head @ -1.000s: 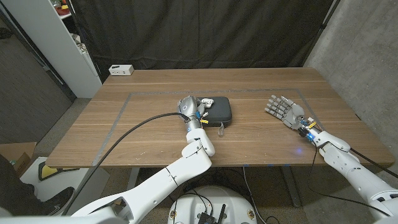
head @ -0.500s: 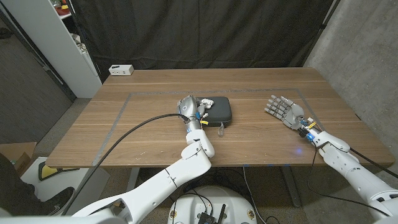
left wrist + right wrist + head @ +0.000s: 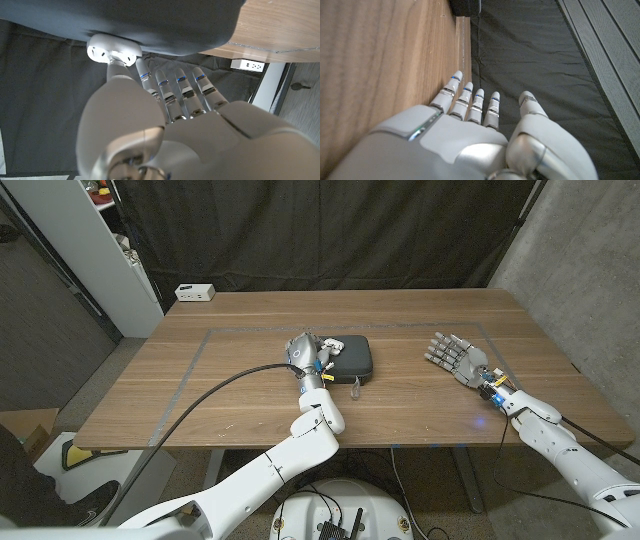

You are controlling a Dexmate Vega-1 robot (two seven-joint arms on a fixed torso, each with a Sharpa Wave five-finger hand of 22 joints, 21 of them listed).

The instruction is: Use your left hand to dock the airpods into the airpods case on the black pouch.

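Left hand [image 3: 305,352] parked at the left end of the black pouch [image 3: 352,358], same spot as a second back; only a slight creep toward the case across the three head frames, nothing else shifted. White airpods case [image 3: 335,345] sitting on the pouch's top left corner, just beside the fingers [image 3: 165,85]. In the left wrist view, thumb tip reaching up to the case [image 3: 111,50], touching or nearly so; other fingers extended side by side, not wrapped around anything visible. Cannot tell whether an airpod is pinched at the thumb: too small and partly hidden, so grip state unclear. Something white near the fingertips in the head view, but not separable from the case.

Right hand [image 3: 455,356] well apart above the bench [image 3: 240,395], fingers spread, holding nothing, unmoved across frames.

Reading: near standstill means fine alignment over the case, likely the seating step itself. Docking probably under way or close, not confirmable. Risk: nudging the light case off the pouch with the thumb.
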